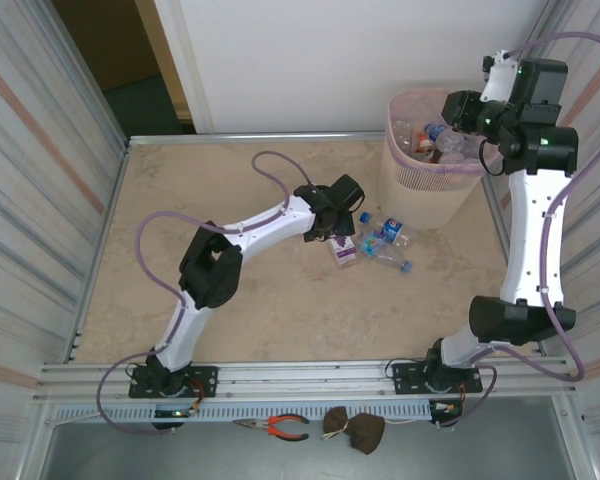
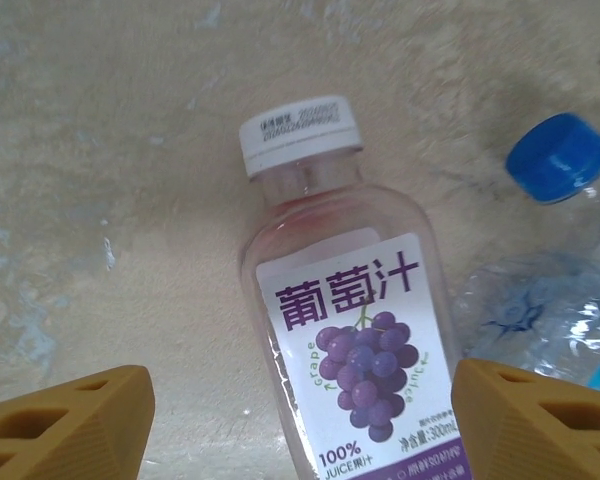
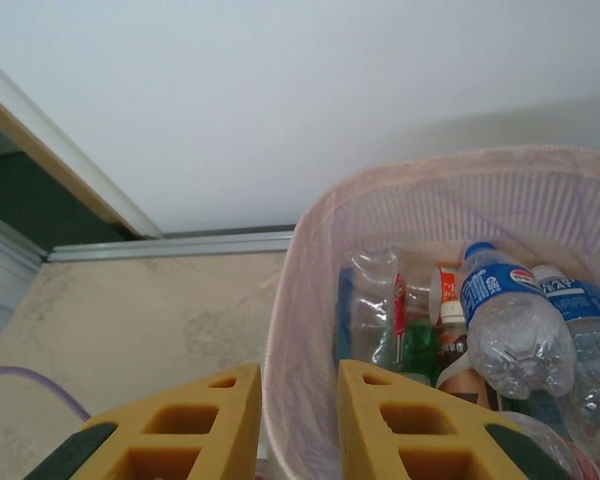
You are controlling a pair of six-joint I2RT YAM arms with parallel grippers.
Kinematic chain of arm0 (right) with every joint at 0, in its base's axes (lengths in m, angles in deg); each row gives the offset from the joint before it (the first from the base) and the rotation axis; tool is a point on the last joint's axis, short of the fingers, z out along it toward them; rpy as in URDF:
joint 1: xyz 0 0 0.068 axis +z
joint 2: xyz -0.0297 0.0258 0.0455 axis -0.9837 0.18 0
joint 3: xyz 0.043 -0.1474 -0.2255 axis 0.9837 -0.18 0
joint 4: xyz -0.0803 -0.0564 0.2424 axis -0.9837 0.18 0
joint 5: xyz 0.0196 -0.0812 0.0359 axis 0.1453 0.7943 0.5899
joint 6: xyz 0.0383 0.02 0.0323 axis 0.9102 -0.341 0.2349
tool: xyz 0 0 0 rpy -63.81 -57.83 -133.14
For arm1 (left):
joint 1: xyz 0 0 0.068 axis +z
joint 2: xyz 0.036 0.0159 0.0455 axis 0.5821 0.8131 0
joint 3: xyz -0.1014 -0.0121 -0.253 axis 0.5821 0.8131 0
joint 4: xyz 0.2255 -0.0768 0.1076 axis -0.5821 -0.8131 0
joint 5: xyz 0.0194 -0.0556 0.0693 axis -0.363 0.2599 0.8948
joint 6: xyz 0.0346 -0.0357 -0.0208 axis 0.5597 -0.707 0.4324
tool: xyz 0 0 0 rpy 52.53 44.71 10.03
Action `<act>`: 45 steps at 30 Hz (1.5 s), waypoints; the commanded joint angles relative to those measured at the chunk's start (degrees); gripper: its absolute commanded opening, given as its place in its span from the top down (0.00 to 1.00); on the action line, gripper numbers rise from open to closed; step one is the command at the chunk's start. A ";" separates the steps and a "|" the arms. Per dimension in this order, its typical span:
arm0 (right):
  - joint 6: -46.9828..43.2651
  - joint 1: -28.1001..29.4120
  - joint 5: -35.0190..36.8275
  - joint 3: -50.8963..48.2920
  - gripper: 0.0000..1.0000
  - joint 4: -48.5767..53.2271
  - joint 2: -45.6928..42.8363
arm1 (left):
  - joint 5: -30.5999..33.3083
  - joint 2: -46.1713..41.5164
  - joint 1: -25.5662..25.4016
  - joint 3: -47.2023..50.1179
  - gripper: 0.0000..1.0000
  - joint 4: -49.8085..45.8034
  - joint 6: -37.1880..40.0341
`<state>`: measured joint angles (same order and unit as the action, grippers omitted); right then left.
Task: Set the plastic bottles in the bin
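A clear grape juice bottle (image 2: pixel 350 300) with a white cap and purple label lies on the table, also seen from above (image 1: pixel 345 250). My left gripper (image 2: pixel 303 420) hangs over it, open, one yellow finger on each side of its lower half and a clear gap on the left. Two more clear plastic bottles with blue caps (image 1: pixel 390 228) (image 1: pixel 392 260) lie just right of it; one blue cap (image 2: pixel 560 155) is close by. The pink bin (image 1: pixel 420 185) stands at the far right and holds several bottles (image 3: pixel 500 320). My right gripper (image 3: pixel 300 400) hovers over the bin's opening, narrowly open, holding nothing.
Metal-lined walls close in the table on the left and right. An aluminium rail runs along the front edge. Orange-handled pliers (image 1: pixel 280 427) and a brown pouch (image 1: pixel 355 430) lie on the ledge below it. A purple cable (image 1: pixel 270 165) loops off the left arm.
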<state>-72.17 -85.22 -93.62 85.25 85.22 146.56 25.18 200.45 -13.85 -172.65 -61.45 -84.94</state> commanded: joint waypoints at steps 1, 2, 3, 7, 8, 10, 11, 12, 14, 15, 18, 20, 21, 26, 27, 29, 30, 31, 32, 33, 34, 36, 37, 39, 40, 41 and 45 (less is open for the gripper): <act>-0.74 -0.71 1.09 -0.82 0.74 -0.73 -2.90 | -3.03 1.97 0.67 -2.59 0.20 -2.68 -3.42; -0.85 -0.67 1.04 -0.85 0.74 -0.62 -3.23 | -3.70 2.54 0.67 -2.89 0.20 -2.66 -3.56; -0.84 -0.79 1.08 -1.10 0.74 -0.51 -3.62 | -4.17 3.04 0.67 -3.21 0.19 -2.68 -3.87; -1.09 -0.78 1.12 -2.07 0.74 -0.51 -5.04 | -6.52 4.85 0.93 -3.94 0.19 -1.16 -3.84; -1.18 -0.85 1.19 -2.17 0.74 -0.51 -5.25 | -6.67 5.29 0.93 -4.34 0.18 -0.97 -3.77; -1.25 -0.84 1.16 -2.26 0.74 -0.28 -5.52 | -6.43 6.13 1.00 -4.99 0.18 -0.96 -3.77; -1.35 -0.93 1.15 -2.26 0.74 -0.25 -5.77 | -6.44 6.45 1.12 -5.18 0.18 -0.98 -3.88; -1.32 -0.99 1.06 -2.26 0.74 -0.25 -5.85 | -6.78 6.93 1.24 -5.40 0.18 -0.96 -4.11; -1.55 -0.94 1.07 -2.35 0.74 -0.24 -6.10 | -7.78 7.83 1.53 -6.03 0.19 -0.91 -3.92; -1.65 -1.06 1.11 -2.43 0.74 -0.17 -6.14 | -8.08 8.25 1.55 -6.24 0.18 -0.96 -3.84; -1.72 -1.09 1.09 -2.52 0.74 -0.17 -6.16 | -8.56 8.87 1.55 -6.44 0.18 -1.25 -3.72; -1.72 -1.12 0.94 -2.52 0.74 -0.21 -6.16 | -8.13 8.75 1.52 -6.28 0.18 -1.45 -3.37; -1.73 -1.10 0.80 -2.60 0.74 -0.18 -6.20 | -7.79 8.59 1.55 -6.09 0.19 -1.60 -3.17; -1.33 -1.10 0.24 -2.70 0.74 -0.76 -6.27 | -6.10 6.53 1.73 -4.17 0.17 -1.69 -2.53; -1.30 -1.10 0.05 -2.68 0.74 -0.85 -6.14 | -5.85 5.94 1.71 -3.70 0.17 -1.70 -2.47; -1.17 -1.10 -0.13 -2.70 0.74 -0.96 -6.11 | -5.75 4.81 1.77 -2.75 0.17 -1.64 -2.80; -1.12 -1.16 -0.24 -2.70 0.74 -0.95 -6.03 | -5.51 3.88 1.56 -2.14 0.17 -1.33 -2.94; -1.02 -1.10 -0.36 -2.61 0.74 -0.99 -6.00 | -5.38 3.23 1.39 -1.60 0.17 -0.98 -2.91; -1.01 -1.10 -0.43 -2.53 0.74 -0.99 -6.01 | -5.23 2.60 1.14 -1.21 0.17 -0.56 -2.79; -1.03 -1.14 -0.39 -2.52 0.74 -1.04 -5.96 | -5.05 2.07 1.01 -1.05 0.18 -0.29 -2.86; -1.01 -1.10 -0.40 -2.45 0.74 -1.10 -5.98 | -5.07 1.83 0.87 -0.91 0.18 -0.15 -2.85; -0.96 -1.10 -0.29 -2.44 0.74 -1.12 -6.09 | -5.07 1.35 0.76 -0.89 0.18 0.28 -2.73; -1.01 -1.12 -0.22 -2.43 0.74 -1.12 -6.19 | -5.05 1.30 0.74 -0.97 0.17 0.61 -2.68; -0.98 -1.10 -0.34 -2.44 0.74 -1.17 -6.14 | -5.27 1.25 0.76 -1.14 0.17 1.52 -2.44; -0.98 -1.10 -0.37 -2.44 0.74 -1.06 -6.14 | -5.38 1.28 0.72 -1.14 0.17 1.89 -2.30; -1.09 -1.10 -0.35 -2.44 0.74 -1.08 -6.18 | -5.46 1.45 0.76 -1.19 0.16 2.34 -2.25; -1.17 -1.10 -0.21 -2.44 0.74 -0.95 -6.14 | -7.45 2.28 0.87 -1.24 0.13 4.06 -1.72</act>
<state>-72.25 -85.76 -92.86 82.70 85.22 141.77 18.34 205.06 -12.80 -174.22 -58.61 -87.21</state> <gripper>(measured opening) 0.262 0.865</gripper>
